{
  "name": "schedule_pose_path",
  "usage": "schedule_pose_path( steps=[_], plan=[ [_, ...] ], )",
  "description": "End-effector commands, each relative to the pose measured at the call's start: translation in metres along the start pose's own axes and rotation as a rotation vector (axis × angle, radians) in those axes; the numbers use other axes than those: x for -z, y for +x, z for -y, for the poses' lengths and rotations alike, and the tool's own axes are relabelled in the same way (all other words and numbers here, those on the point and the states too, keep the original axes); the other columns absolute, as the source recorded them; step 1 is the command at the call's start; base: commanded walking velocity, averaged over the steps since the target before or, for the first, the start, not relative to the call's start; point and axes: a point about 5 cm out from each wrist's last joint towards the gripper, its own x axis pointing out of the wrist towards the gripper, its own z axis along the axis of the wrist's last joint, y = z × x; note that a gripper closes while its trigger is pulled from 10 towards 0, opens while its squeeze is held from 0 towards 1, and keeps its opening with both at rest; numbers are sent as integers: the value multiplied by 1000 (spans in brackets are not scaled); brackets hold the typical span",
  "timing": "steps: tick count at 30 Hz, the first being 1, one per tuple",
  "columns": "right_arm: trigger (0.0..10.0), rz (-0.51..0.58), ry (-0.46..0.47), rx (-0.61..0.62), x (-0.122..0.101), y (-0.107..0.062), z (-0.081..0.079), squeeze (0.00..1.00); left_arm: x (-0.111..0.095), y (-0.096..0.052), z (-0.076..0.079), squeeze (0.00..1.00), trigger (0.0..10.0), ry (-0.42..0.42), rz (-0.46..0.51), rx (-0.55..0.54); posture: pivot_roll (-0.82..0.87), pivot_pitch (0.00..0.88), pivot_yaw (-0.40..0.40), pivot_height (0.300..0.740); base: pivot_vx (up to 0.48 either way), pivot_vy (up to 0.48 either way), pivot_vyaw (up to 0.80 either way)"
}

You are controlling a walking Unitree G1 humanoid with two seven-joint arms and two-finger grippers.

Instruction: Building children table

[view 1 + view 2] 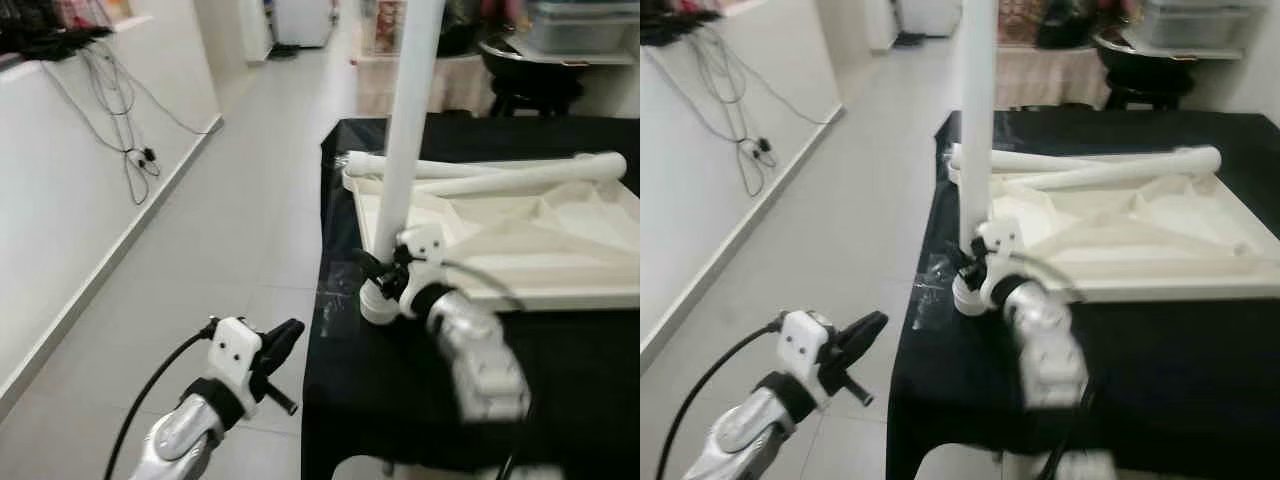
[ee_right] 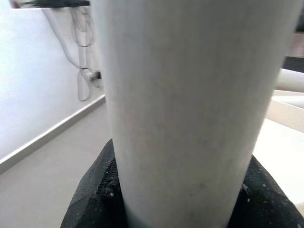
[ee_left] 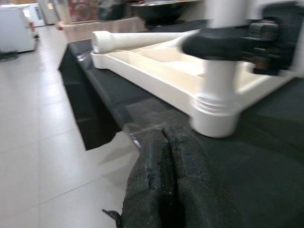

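A white plastic children's tabletop lies upside down on a black-covered table. One white table leg stands upright at the tabletop's near left corner, its threaded end in the corner socket. My right gripper is shut on this leg just above the socket; in the right wrist view the leg sits between the black fingers. Two more white legs lie on the tabletop's far side. My left gripper is shut on nothing, hovering left of the table over the floor.
Pale tiled floor stretches to the left of the table. A white wall with dangling black cables runs along the far left. Dark furniture and a storage box stand behind the table. The black cloth's edge hangs down.
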Motion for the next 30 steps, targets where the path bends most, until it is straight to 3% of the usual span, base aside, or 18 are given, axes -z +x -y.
schedule_pose_path(
  steps=[1,7,8,9,10,15,17,18,19,20,21,22,23,30],
  plan=[
    [0,-149,10,43,28,-7,1,0,2,-1,-3,0,10000,-7,-17,4,2,131,53,740,0,0,0],
    [353,-133,-16,15,24,6,-1,0,2,2,-3,0,10000,-3,-17,10,11,126,46,740,0,0,0],
    [10000,-128,-13,-4,21,10,-3,0,2,2,-3,0,10000,-1,-15,0,11,122,45,740,0,0,0],
    [10000,-128,-13,-4,21,10,-3,0,2,2,-3,0,10000,-1,-15,0,11,122,45,740,0,0,0],
    [10000,-114,0,-44,16,16,-3,1000,2,3,-4,0,10000,0,-14,-8,17,120,43,740,0,0,0],
    [10000,-58,-17,-111,-3,29,4,1000,2,5,-4,0,10000,-2,-15,-13,15,113,43,740,0,0,0],
    [10000,20,-61,-314,-27,40,7,1000,3,7,-4,0,10000,-3,-16,-7,15,107,43,740,0,0,0],
    [10000,20,-61,-314,-27,40,7,1000,3,7,-4,0,10000,-3,-16,-7,15,107,43,740,0,0,0],
    [10000,18,-104,-481,-33,39,5,145,3,7,-4,0,10000,-3,-16,-6,15,106,40,740,0,0,0],
    [10000,4,-170,-612,-34,35,4,0,3,8,-4,0,10000,-3,-15,-5,16,105,40,740,0,0,0],
    [10000,-24,-241,-713,-33,32,4,0,3,8,-4,0,10000,-3,-15,-5,24,103,37,740,0,0,0],
    [10000,-24,-241,-713,-33,32,4,0,3,8,-4,0,10000,-3,-15,-5,24,103,37,740,0,0,0],
    [10000,-46,-274,-790,-32,31,5,0,3,8,-4,0,10000,-2,-14,-7,28,102,33,740,0,0,0],
    [10000,-92,-272,-824,-39,52,11,0,3,9,-4,0,10000,2,-12,-16,36,100,30,740,0,0,0]
  ],
)
